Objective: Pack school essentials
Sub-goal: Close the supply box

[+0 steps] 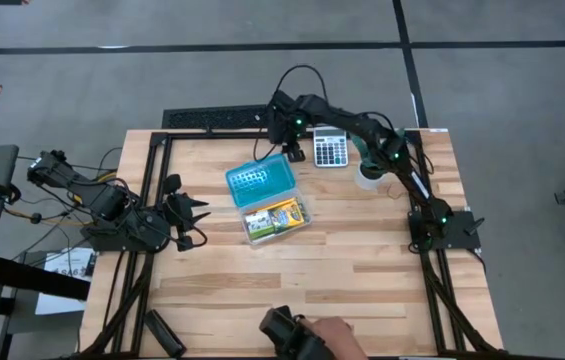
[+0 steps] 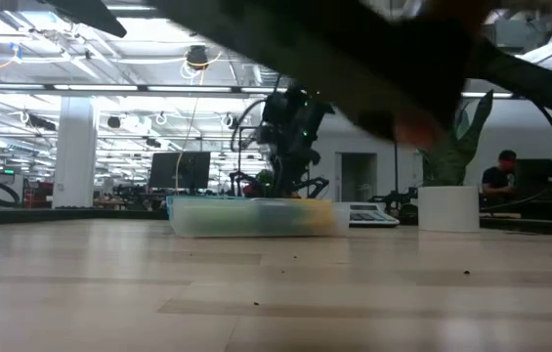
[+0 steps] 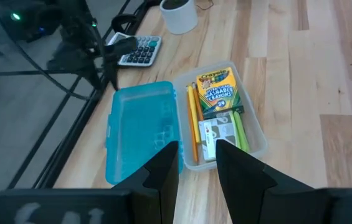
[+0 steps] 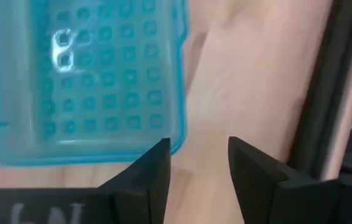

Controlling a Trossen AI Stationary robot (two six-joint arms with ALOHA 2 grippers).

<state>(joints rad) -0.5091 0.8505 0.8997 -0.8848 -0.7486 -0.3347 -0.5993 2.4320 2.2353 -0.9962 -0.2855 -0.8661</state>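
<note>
A pencil case lies open mid-table: its blue lid [image 1: 261, 182] lies flat beside the clear tray [image 1: 276, 220]. In the tray lie the yellow crayon packet [image 3: 219, 92], orange and yellow pencils [image 3: 192, 121], a green pen [image 3: 242, 132] and a green-white block [image 3: 217, 133]. Scissors and the tiny blue piece do not show. My left gripper [image 1: 191, 221] is open, left of the case, its fingers [image 3: 163, 171] pointing at it. My right gripper [image 1: 295, 155] is open, just above the table beside the lid's far edge [image 4: 88, 74].
A grey calculator [image 1: 330, 148] and a white pot with a green plant [image 1: 367, 174] stand by the far edge, under my right arm. A person's hand [image 1: 334, 333] holds a dark object at the near edge. Bare wood lies right of and near the case.
</note>
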